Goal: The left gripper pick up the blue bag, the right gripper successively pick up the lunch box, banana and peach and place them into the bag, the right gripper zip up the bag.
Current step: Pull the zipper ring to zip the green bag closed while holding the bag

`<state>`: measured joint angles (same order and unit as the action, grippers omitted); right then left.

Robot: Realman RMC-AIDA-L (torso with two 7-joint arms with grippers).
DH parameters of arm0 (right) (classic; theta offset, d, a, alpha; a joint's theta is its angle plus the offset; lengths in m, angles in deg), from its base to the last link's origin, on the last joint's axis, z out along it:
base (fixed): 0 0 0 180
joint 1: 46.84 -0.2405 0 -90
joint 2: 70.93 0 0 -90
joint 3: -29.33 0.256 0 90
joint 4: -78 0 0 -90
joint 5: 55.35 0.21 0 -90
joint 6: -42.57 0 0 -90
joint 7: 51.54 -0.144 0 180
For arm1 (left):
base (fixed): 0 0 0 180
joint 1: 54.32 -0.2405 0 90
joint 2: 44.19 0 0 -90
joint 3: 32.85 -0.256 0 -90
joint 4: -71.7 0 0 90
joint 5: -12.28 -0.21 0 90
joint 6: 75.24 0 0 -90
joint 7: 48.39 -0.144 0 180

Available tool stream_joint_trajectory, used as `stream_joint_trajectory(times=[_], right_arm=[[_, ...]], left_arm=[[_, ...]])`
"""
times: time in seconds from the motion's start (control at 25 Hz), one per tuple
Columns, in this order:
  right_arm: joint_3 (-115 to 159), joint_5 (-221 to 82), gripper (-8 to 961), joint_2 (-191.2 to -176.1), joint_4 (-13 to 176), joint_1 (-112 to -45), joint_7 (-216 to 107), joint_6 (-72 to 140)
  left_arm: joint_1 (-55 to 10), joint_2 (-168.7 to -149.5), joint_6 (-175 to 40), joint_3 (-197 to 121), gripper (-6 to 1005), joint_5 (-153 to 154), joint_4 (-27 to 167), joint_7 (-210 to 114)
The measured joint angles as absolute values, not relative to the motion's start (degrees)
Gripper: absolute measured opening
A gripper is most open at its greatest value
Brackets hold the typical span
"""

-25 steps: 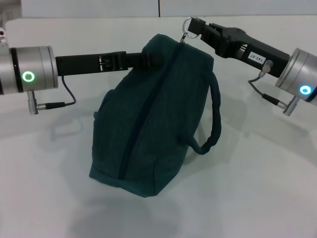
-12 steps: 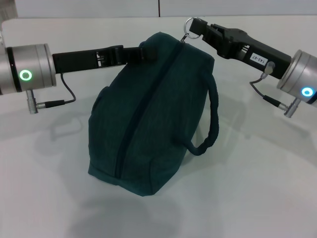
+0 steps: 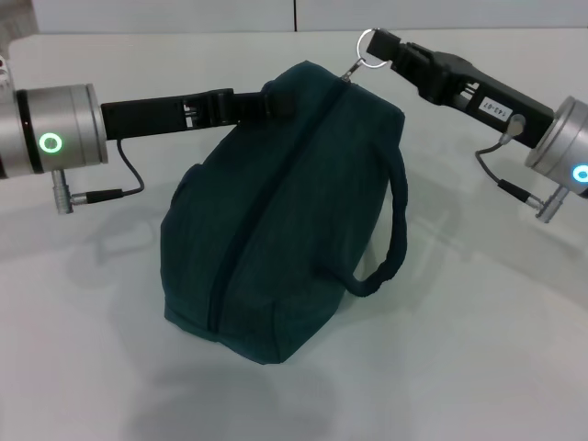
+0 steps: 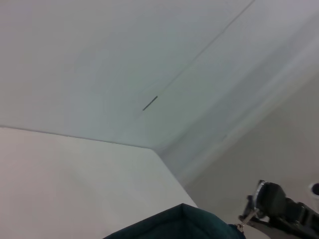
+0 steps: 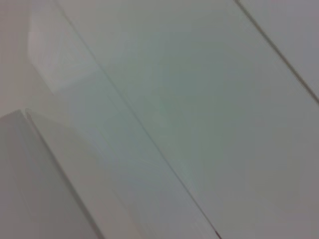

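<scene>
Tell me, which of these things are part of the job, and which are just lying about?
Part of the job:
- dark teal fabric bag, zipped shut
- metal zip-pull ring, pinched by the right pincer
- left pincer, gripping the bag's top edge

Just lying about:
- nothing loose; only the white table

The bag (image 3: 285,211) is a plain dark teal-blue all over, same shade on its strap (image 3: 390,234), sitting on a white table (image 3: 478,349). Both grippers are black, the left gripper (image 3: 271,101) on a silver wrist glowing green, the right gripper (image 3: 390,50) with a white label and a blue light.
</scene>
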<state>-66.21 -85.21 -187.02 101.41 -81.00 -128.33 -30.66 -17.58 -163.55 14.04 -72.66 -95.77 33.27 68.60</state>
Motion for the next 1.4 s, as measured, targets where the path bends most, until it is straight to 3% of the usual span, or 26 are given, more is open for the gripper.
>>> stream_joint_trajectory(times=[1.4], right_arm=[[-66.0, -80.8, 10, -186.86, 94.2, -80.8, -137.9, -31.3]], left_arm=[[-21.0, -163.45, 25.8, -72.5, 143, -87.2, 34.2, 61.5]])
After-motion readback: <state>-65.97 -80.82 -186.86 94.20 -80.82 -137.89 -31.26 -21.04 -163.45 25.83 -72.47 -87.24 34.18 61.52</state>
